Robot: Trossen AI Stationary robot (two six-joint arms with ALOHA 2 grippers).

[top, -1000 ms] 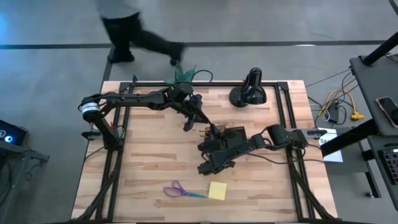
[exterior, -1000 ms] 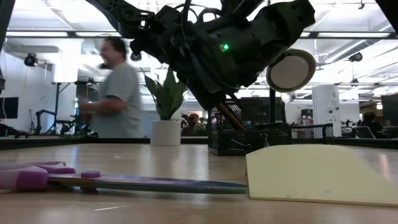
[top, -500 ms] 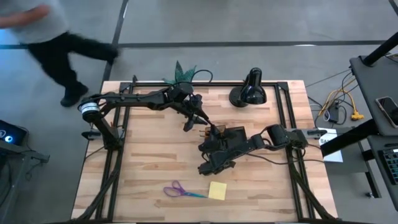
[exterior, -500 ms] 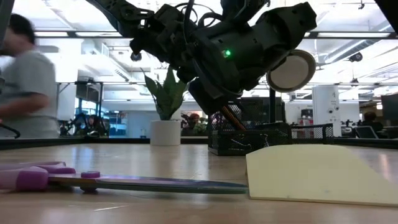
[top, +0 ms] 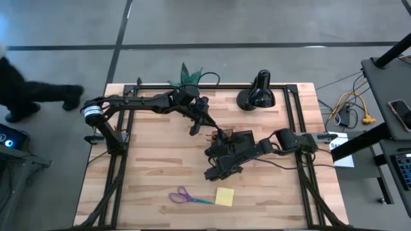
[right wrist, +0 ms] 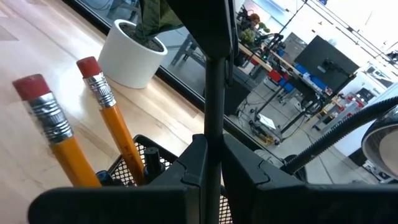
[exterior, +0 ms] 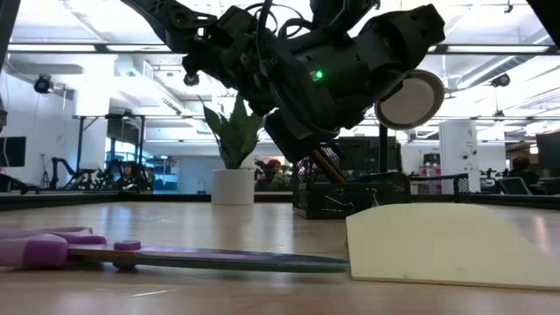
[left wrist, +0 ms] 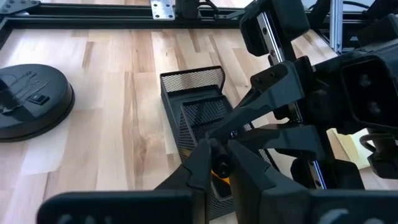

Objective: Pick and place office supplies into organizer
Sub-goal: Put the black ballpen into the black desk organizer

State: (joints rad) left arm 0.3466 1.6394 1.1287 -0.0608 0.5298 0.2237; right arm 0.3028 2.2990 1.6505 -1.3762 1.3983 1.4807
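The organizer [top: 240,137] is a black mesh box at mid-table, with two orange pencils [right wrist: 115,134] standing in it, erasers up. My right gripper [right wrist: 211,148] is shut on a thin black pen [right wrist: 214,99] over the organizer's left end. My left gripper [left wrist: 215,148] hangs shut just above the same spot. The pen's upper end runs into its dark mass. Purple-handled scissors [top: 189,197] and a yellow sticky-note pad [top: 225,196] lie flat near the front edge. My right gripper pinches the pen's lower part [right wrist: 214,140] between its two fingers, coming in about level from the table's right. The pen stands upright above the fingers, beside the pencils. My left gripper's fingertips [left wrist: 208,152] meet near the pen's top; whether they touch it I cannot tell.
A black desk lamp [top: 257,94] stands at the far edge, right of centre. A potted plant [top: 189,74] stands at the far edge, left of centre. In the low view the sticky pad [exterior: 455,245] and scissors [exterior: 52,249] lie close to the camera.
Neither arm has visibly moved, and the pen and pencils stand as before. A person beyond the table's far left corner has walked away to the left.
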